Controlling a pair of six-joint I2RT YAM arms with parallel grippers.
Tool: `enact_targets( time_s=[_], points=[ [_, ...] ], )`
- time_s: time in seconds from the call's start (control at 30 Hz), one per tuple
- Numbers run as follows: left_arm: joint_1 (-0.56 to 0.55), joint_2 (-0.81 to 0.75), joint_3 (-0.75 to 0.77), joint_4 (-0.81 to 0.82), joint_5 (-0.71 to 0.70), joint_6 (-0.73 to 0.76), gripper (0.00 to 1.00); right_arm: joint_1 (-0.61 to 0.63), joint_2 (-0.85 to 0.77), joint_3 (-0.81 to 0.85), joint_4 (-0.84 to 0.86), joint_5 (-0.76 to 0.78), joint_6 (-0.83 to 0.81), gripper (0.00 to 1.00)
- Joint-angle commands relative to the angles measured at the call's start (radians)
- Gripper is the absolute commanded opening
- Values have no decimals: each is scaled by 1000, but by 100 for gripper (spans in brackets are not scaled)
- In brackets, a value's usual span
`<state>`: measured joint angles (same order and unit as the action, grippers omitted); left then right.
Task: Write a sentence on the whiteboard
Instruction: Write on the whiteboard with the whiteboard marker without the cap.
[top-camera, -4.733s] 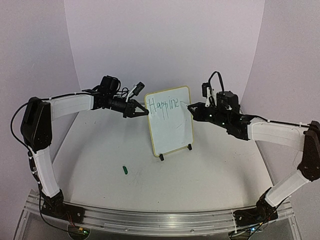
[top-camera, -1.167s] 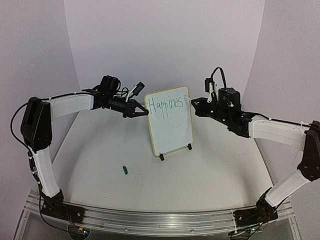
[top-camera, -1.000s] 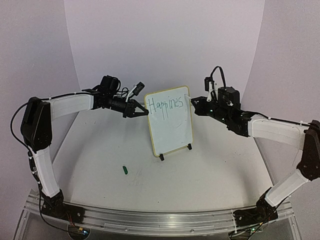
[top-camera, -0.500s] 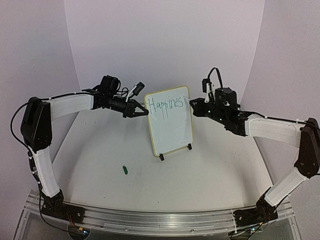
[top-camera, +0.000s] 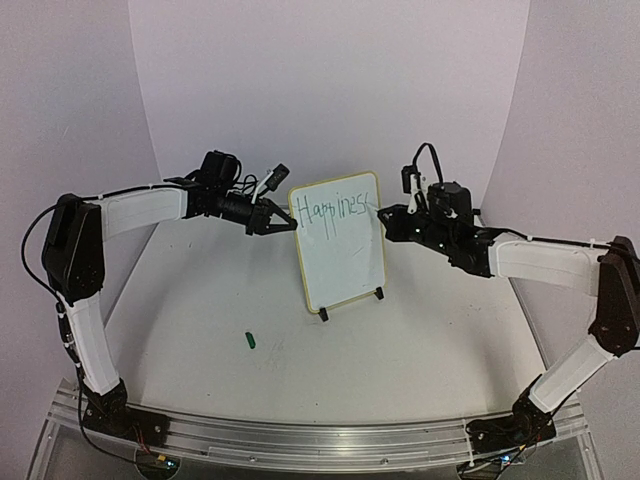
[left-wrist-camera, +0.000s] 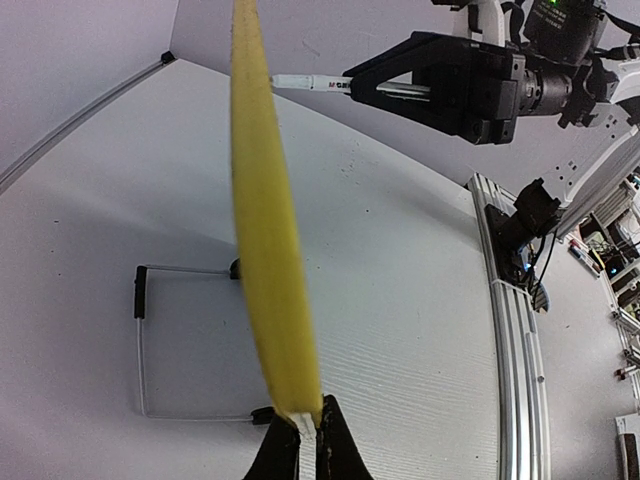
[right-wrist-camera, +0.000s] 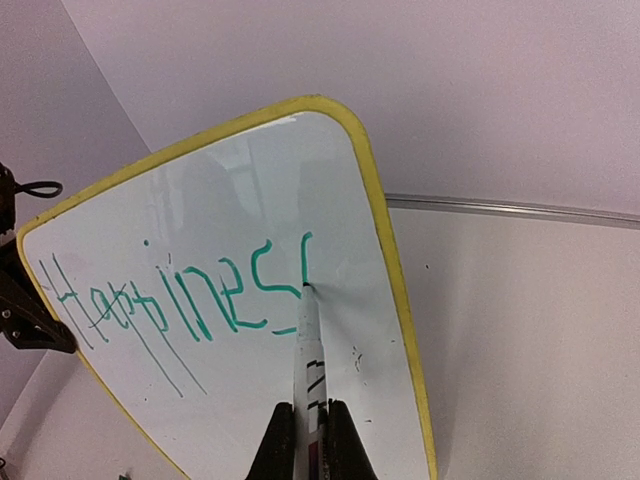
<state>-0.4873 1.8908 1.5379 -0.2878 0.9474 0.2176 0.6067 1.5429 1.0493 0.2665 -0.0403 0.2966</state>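
Green lettering (right-wrist-camera: 190, 300) on yellow-framed whiteboard (right-wrist-camera: 240, 190); left tool (top-camera: 283, 226) tight on it, right tool (right-wrist-camera: 308, 420) on marker (right-wrist-camera: 308, 340)

left arm (top-camera: 140, 208) / right arm (top-camera: 545, 262): white shells | black joints (top-camera: 70, 245) | black wrist cables (top-camera: 422, 152)

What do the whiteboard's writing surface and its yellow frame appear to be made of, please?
The face of the whiteboard looks like glossy coated board, perhaps melamine: it carries soft grey reflections, and the green sentence sits on it in clean lines. The frame looks like smooth moulded plastic, evenly yellow with rounded corners; painted wood cannot be excluded.
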Motion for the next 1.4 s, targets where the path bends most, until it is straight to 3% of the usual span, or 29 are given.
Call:
enact_targets(
  time_s=[0.0,0.3,0.7,1.37],
  points=[
    [-7,25,20,-61,-3,29,0,-4,-12,-6,-12,83,8,0],
    [-7,26,20,-60,-1,28,0,-3,-17,-16,-42,101,15,0],
    [-7,26,16,-54,1,22,0,-4,-24,-42,-36,-25,-3,0],
    [-7,37,56,-109,-3,9,0,-4,-308,-175,-28,-126,-5,0]
  ],
)
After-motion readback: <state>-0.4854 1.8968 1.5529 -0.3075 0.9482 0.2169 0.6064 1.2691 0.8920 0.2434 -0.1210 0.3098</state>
